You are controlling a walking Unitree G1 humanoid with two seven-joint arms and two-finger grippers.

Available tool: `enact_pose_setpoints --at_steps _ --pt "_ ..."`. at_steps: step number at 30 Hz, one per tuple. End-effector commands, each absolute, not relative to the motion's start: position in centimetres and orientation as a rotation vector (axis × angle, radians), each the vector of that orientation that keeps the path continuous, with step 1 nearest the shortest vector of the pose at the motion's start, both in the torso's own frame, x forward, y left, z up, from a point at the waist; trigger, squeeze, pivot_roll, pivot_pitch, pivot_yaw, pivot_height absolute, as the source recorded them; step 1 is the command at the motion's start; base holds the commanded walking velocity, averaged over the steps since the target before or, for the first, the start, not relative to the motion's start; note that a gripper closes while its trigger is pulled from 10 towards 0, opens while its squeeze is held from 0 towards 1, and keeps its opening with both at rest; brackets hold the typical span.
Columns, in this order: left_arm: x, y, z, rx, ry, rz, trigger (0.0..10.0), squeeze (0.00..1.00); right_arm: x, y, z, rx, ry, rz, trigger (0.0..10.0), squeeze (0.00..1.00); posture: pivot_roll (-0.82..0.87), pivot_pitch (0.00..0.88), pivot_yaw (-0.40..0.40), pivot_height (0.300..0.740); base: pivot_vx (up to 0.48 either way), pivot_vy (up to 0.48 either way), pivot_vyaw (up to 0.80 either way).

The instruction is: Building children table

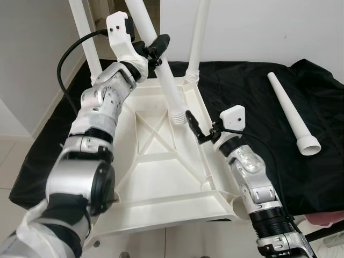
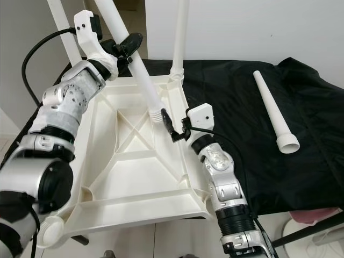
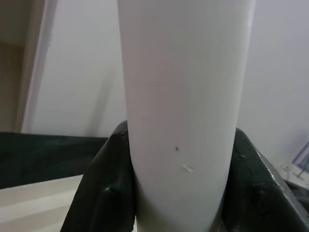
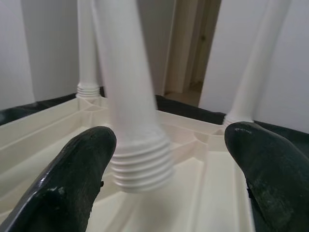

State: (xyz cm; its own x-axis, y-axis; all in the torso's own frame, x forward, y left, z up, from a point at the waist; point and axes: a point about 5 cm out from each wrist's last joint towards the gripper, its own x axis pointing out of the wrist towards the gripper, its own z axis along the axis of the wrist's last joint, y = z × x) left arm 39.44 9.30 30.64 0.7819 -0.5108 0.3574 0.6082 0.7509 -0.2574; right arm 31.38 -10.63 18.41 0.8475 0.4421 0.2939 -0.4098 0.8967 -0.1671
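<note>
A big black cloth (image 1: 252, 91) lies spread out flat. White walls (image 1: 258, 27) stand behind it. A pale tiled floor (image 1: 11, 161) shows at the side.

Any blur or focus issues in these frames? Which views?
Right wrist view: the held table leg is smeared by blur, and the fingers are soft up close. Left wrist view: evenly lit, the leg sits very close, with soft edges. Both eye views: sharp, even indoor light, no glare on the upturned tabletop.
</note>
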Motion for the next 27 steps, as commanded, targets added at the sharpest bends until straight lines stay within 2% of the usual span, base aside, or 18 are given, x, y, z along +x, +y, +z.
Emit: enact_pose_setpoints --at_steps 1,9,17,27 --pt "38.9 8.5 31.2 -0.330 -0.316 -0.627 10.0 0.00 31.5 -9.9 18.8 -0.104 -0.333 0.458 10.0 0.00 -0.01 0.000 -0.028 0.740 0.000 0.000 0.00" --pt "37.8 6.9 31.3 -0.280 -0.364 -0.639 10.0 0.00 32.0 -9.5 18.7 -0.078 -0.295 0.435 10.0 0.00 -0.01 0.000 -0.041 0.740 0.000 0.000 0.00" --pt "35.9 3.8 30.2 -0.192 -0.386 -0.653 10.0 0.00 34.1 -9.3 18.7 -0.135 -0.214 0.338 10.0 0.00 0.00 0.000 -0.052 0.740 0.000 0.000 0.00" --pt "34.7 2.1 30.1 -0.146 -0.402 -0.682 10.0 0.00 35.3 -8.6 19.5 -0.160 -0.194 0.332 10.0 0.00 0.01 0.000 -0.060 0.740 0.000 0.000 0.00"
